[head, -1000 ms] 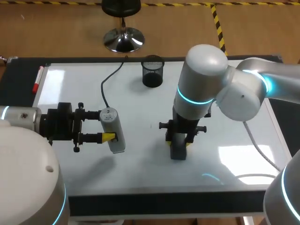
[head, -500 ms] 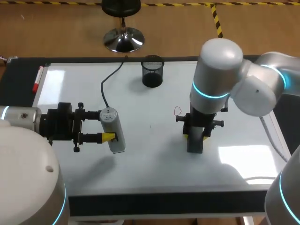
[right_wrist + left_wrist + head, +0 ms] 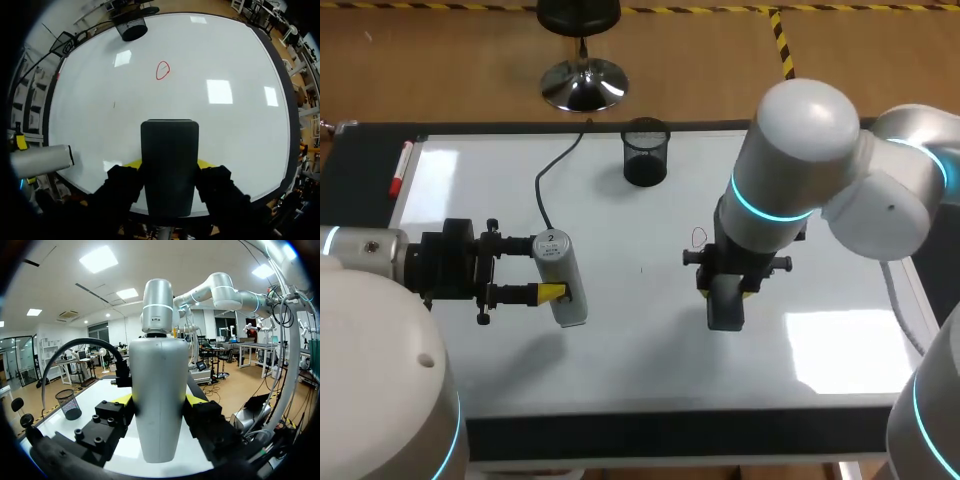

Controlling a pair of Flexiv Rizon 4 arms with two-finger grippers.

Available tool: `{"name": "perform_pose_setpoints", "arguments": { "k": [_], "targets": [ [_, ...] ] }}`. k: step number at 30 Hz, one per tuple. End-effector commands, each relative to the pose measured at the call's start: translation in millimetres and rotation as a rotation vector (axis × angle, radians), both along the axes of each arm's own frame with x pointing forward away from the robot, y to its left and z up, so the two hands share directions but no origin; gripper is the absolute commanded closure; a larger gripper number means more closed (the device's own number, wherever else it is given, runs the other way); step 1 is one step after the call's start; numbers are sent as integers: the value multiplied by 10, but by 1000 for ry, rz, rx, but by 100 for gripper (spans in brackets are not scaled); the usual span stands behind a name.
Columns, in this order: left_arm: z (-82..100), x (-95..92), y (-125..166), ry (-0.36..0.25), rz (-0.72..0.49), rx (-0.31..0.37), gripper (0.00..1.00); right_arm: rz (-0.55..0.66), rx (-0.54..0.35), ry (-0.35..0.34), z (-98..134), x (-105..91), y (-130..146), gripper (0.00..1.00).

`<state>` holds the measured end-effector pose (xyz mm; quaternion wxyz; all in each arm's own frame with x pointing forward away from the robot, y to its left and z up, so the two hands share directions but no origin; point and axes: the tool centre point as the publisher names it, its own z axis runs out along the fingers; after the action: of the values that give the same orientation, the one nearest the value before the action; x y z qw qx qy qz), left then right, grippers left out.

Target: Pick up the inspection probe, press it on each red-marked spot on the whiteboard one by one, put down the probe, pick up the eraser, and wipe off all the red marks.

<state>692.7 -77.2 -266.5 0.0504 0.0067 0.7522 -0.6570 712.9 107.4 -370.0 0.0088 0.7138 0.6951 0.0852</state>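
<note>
We note our right gripper (image 3: 725,288) — clamped on the dark eraser (image 3: 724,308) — has edged left over the whiteboard (image 3: 620,345), near the red mark (image 3: 698,237). Our left gripper (image 3: 546,268) is unmoved, gripping the probe (image 3: 563,285) over the board's left part

Head view: fixed, high behind the robot, looking down over the whole whiteboard (image 3: 620,340).
Left wrist view: low and close, facing level across the board along the probe (image 3: 159,395).
Right wrist view: above the board, looking down past the eraser (image 3: 169,165).
Shared: red ring (image 3: 698,238) in head and right wrist views; black mesh cup (image 3: 645,152) in all three.
</note>
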Motion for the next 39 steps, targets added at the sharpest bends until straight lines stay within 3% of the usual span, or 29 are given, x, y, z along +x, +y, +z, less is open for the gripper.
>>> {"name": "perform_pose_setpoints", "arguments": {
  "k": [1,22,39],
  "targets": [
    [9,-13,0,-4,3,-2,100,13,-31,7,-114,1,219,100],
    [9,-13,0,-4,3,-2,100,72,47,35,-233,-82,756,100],
    [9,-13,0,-4,3,-2,100,63,32,56,-465,-30,727,100]
  ]
}}
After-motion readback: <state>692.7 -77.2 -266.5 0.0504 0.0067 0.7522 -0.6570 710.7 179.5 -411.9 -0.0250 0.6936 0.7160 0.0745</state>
